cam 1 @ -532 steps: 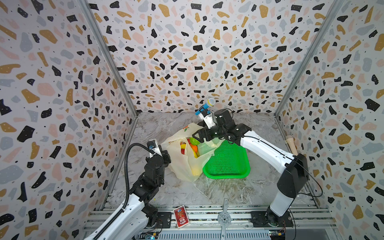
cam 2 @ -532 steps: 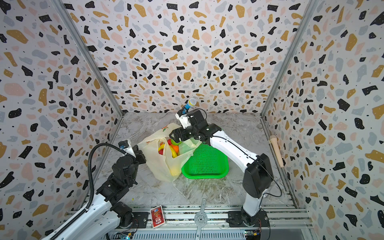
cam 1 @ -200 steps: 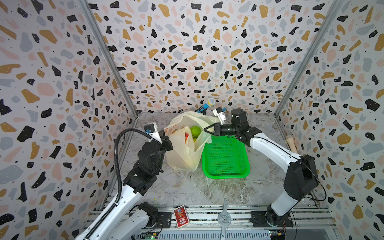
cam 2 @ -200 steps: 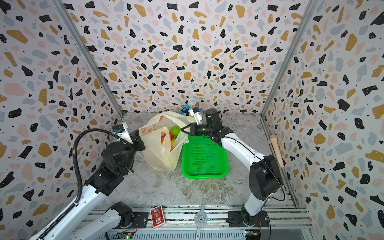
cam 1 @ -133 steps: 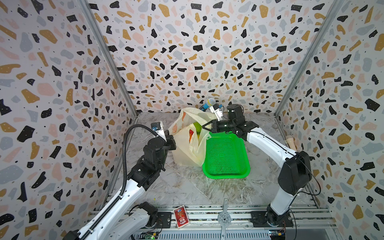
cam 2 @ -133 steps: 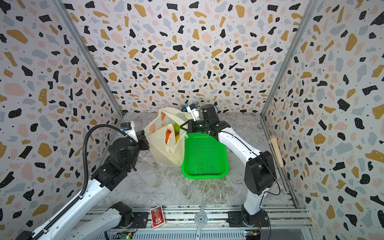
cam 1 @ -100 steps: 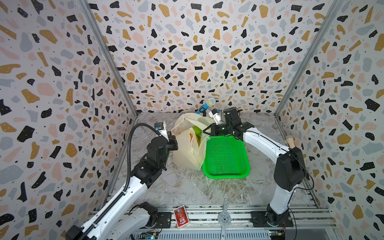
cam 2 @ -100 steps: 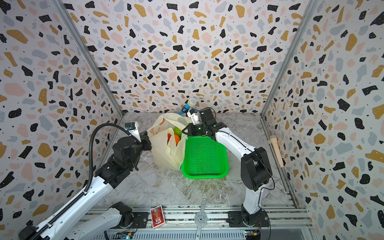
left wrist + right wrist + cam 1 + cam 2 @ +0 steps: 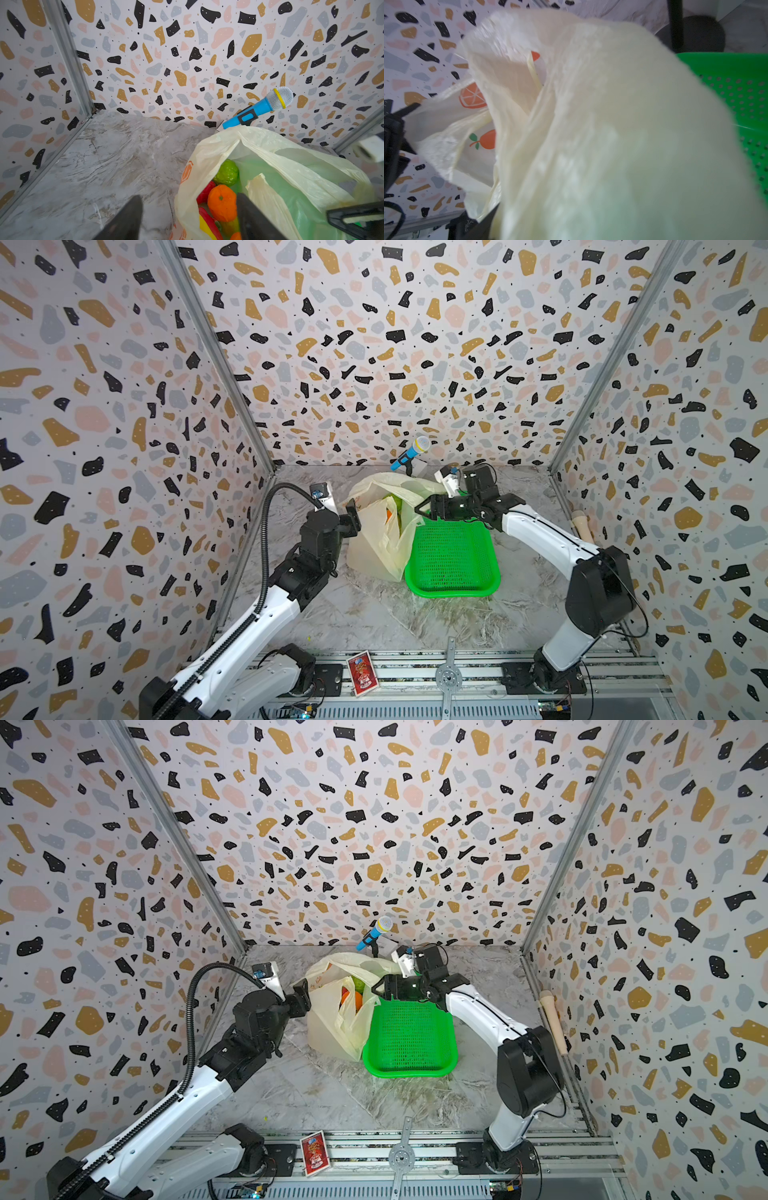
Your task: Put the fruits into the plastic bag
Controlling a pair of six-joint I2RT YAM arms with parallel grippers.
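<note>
The thin, crinkled plastic bag [image 9: 374,549], smooth round fruits [image 9: 222,202] inside, stands mid-frame against the perforated green basket [image 9: 453,594] on the grey marbled table [image 9: 374,614] between terrazzo walls [image 9: 374,344]; left gripper [image 9: 354,514] and right gripper [image 9: 420,509] both have jaws spread, holding nothing.

no words or numbers can be read anywhere. the plastic bag [image 9: 374,549] carries mostly orange print. the right wrist view shows a sliced orange drawing [image 9: 473,99] and a small orange fruit drawing [image 9: 484,139] with green leaves, with no letters beside them. the left wrist view shows an angular orange mark [image 9: 187,171] near the bag's rim, too folded to read. a red card [image 9: 362,667] on the front rail [image 9: 415,674] bears a picture in both top views, and any lettering is too small to make out.
</note>
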